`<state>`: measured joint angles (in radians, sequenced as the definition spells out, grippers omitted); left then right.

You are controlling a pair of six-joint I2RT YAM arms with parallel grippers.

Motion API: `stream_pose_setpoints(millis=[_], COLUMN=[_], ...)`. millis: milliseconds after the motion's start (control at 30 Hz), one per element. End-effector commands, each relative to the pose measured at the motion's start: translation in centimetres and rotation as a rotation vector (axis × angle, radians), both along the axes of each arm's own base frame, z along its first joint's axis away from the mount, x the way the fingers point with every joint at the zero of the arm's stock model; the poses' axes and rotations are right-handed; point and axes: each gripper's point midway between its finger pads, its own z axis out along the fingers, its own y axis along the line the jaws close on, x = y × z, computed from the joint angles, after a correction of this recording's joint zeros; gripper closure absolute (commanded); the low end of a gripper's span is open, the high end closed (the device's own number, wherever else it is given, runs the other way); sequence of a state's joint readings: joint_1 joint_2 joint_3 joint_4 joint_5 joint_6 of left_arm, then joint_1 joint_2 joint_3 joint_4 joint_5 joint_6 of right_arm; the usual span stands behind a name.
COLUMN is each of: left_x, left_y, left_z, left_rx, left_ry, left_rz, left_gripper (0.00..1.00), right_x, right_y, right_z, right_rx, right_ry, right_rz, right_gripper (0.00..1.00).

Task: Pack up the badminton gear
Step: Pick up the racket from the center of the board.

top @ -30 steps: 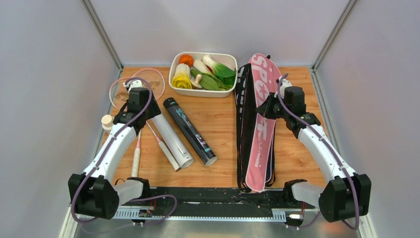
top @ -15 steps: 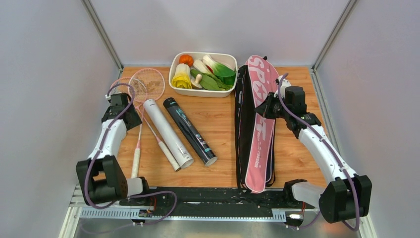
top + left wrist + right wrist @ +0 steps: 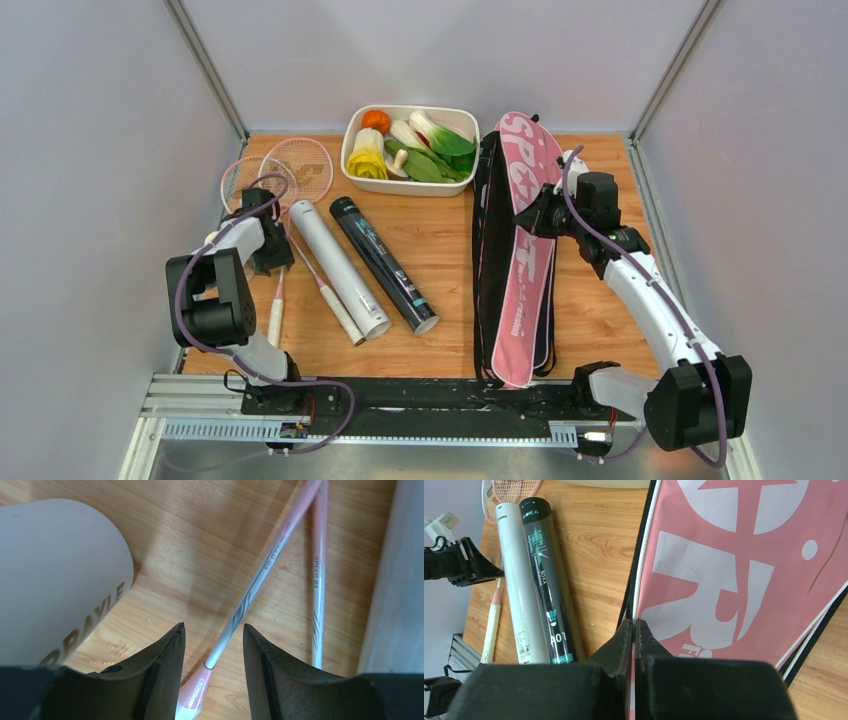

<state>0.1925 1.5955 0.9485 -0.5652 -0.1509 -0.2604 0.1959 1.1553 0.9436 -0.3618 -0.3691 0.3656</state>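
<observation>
Two thin pink-and-silver racquets [image 3: 300, 170] lie at the far left, shafts crossing. My left gripper [image 3: 271, 257] is open and low over them. In the left wrist view it [image 3: 212, 635] straddles one shaft [image 3: 265, 570] where it meets the pink handle cone, without touching it. The second shaft [image 3: 317, 580] lies to the right. The white tube [image 3: 338, 268] and black tube [image 3: 385, 265] lie side by side. My right gripper [image 3: 532, 220] [image 3: 634, 625] is shut on the left edge of the pink SPORT cover [image 3: 525, 260], lifted over the black cover [image 3: 490, 240]. No shuttlecocks show.
A white tray [image 3: 348, 150] of toy vegetables stands at the back middle. The enclosure's left wall [image 3: 400, 580] is close beside the racquets. The white tube lies just right of my left fingers.
My left arm swung left off the white tube, folded back and came down over the racquet shafts. My right gripper pulled the pink cover's edge slightly left, then held still.
</observation>
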Motion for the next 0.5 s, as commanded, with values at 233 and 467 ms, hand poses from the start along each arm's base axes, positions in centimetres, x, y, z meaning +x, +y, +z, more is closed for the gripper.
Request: stream_pose_setpoints(millis=[233, 467], left_x=[-0.2, 0.0], left_y=[0.5, 0.3], left_z=[-1.8, -0.9], left_rx=[0.008, -0.005], left_ry=[0.075, 0.069], left_rz=[-0.010, -0.022], left_gripper=[0.56, 0.82], right_x=[0.7, 0.6], right_y=[0.2, -0.2], right_z=[5.4, 5.6], right_rx=[0.022, 0.013], right_ry=[-0.180, -0.193], right_rz=[0.013, -0.007], right_gripper=[1.00, 1.00])
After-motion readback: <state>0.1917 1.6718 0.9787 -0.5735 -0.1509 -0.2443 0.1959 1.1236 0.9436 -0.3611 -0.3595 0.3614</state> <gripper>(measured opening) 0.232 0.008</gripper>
